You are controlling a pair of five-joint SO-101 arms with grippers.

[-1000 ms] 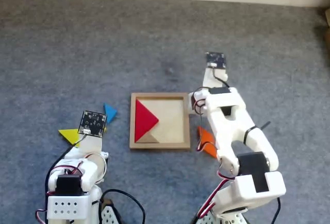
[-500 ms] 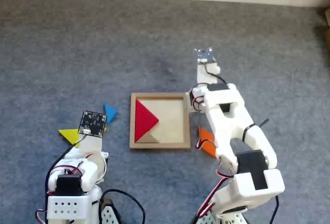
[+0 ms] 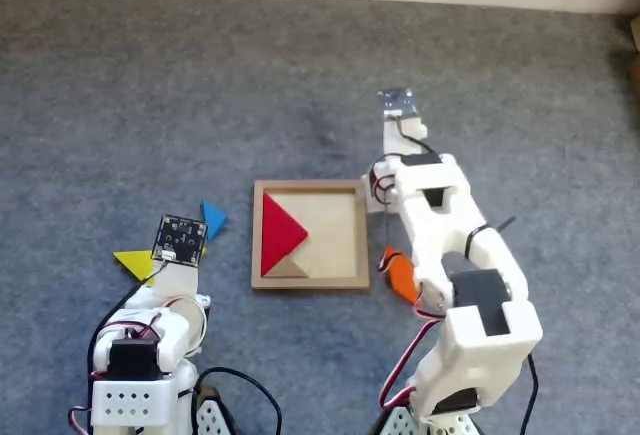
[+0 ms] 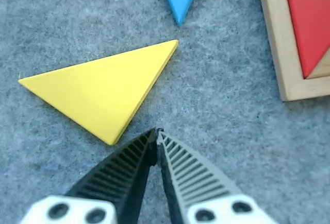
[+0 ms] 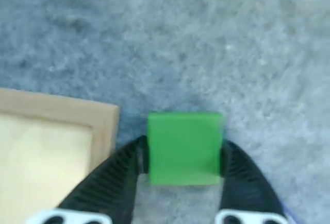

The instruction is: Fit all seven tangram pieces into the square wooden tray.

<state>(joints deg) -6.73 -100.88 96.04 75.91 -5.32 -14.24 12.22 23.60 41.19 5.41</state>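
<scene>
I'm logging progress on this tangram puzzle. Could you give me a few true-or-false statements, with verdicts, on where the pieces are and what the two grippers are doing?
1. The red triangular piece lies inside the square wooden tray. True.
2. The yellow triangular piece is already in the tray. False: it lies on the grey carpet, just ahead of the left gripper.
3. The left gripper is shut and holds nothing. True.
4. The green square piece rests inside the tray. False: it is outside the tray, near one corner, between the fingers of the right gripper.
</scene>
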